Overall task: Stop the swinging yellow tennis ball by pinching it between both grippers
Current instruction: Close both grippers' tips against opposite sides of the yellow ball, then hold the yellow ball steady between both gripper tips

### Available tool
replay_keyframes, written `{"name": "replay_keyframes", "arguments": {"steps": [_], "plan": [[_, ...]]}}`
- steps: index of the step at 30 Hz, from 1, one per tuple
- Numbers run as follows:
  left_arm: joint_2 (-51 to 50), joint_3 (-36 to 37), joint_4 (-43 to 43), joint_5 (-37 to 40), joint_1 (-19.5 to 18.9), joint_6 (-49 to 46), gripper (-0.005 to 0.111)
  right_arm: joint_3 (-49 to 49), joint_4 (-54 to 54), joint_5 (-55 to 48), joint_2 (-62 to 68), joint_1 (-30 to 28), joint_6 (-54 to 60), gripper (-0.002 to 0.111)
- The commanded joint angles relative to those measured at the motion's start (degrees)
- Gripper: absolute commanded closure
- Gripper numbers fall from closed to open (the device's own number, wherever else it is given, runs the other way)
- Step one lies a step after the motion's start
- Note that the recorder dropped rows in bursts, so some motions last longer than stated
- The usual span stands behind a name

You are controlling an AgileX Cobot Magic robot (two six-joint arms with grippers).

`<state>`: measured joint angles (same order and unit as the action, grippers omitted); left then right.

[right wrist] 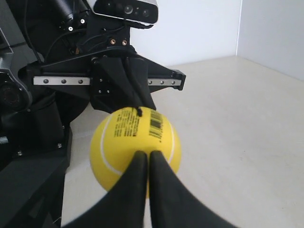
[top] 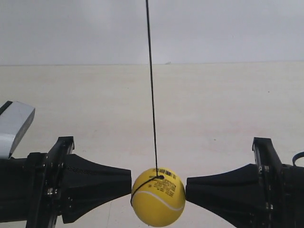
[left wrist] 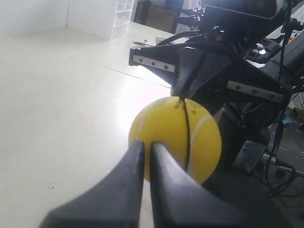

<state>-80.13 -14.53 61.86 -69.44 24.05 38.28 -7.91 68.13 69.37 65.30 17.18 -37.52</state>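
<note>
Yellow and fuzzy, the yellow tennis ball (top: 158,202) hangs at the lower centre of the exterior view on a black string (top: 152,95) that runs straight up out of the top edge, above a pale table (top: 228,118). It sits between 2 black tapered tips. The arm at the exterior view's left (top: 90,187), with a white-grey block (top: 14,126) at the left edge, touches one side, and the arm at the exterior view's right (top: 223,190) meets the other. The left gripper (left wrist: 146,142) has its 2 fingers drawn almost together, with only a thin slit between them, tips against the ball. The right gripper (right wrist: 148,153) has its fingers pressed closed, tips against the ball below its barcode label (right wrist: 156,127).
</note>
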Motion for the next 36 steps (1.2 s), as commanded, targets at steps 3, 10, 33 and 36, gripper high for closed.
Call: {"name": "replay_keyframes", "arguments": {"steps": [3,10,33,36], "plan": [[-0.2,-0.2,-0.4,-0.5,0.6,-0.4,0.102,-0.3,0.5,0.6,0.1,0.2,-0.3,0.108],[-0.2,-0.2,0.5,-0.5,0.6,-0.3,0.102,-0.3,1.7,0.6,0.1,0.2,-1.3,0.108],[-0.3,-0.2,2.5,-0.5,0.6,-0.6,0.102,-0.3,1.3,0.6,8.0,0.2,1.5,0.108],[-0.3,-0.2,2.5,-0.5,0.6,-1.1,0.102,-0.3,1.3,0.6,8.0,0.2,1.6,0.108]]}}
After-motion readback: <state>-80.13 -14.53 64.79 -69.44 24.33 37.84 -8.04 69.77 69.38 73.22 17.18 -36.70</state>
